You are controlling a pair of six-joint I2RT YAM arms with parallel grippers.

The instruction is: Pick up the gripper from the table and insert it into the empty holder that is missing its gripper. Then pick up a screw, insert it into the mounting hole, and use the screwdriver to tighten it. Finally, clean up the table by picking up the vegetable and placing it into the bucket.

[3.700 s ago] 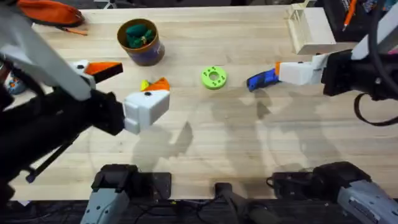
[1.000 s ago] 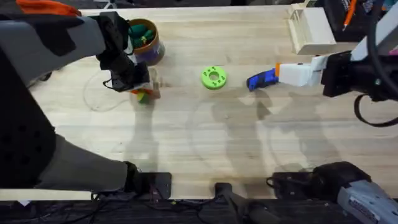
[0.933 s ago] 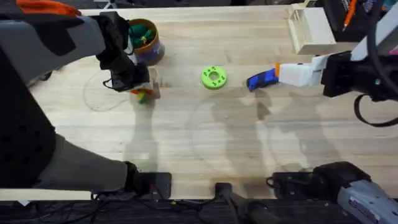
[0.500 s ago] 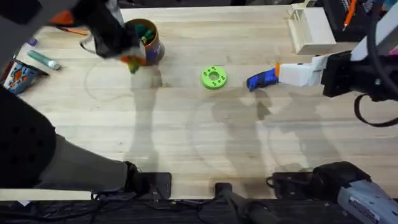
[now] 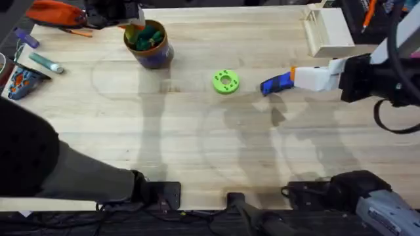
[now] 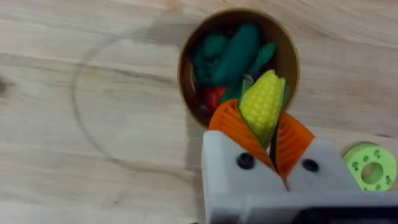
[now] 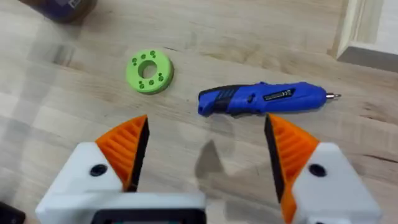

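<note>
- While the overhead view is showing the left gripper (image 5: 134,19) hanging at the far rim of the bucket (image 5: 149,46), its jaw state is not readable there; the right gripper (image 5: 289,77) is sitting over the screwdriver (image 5: 275,84), with a lime-green disc (image 5: 226,81) lying on the table (image 5: 210,144) between the two arms.
- Seen from the left wrist, the left gripper (image 6: 266,134) is pinching the vegetable (image 6: 262,106) between its orange fingers (image 6: 231,127), directly over the bucket (image 6: 186,81), which is already holding dark green pieces.
- Seen from the right wrist, the right gripper (image 7: 205,146) is standing spread wide; the screwdriver (image 7: 264,99) is lying just beyond its fingertips, untouched, the disc (image 7: 149,70) near beside it.
</note>
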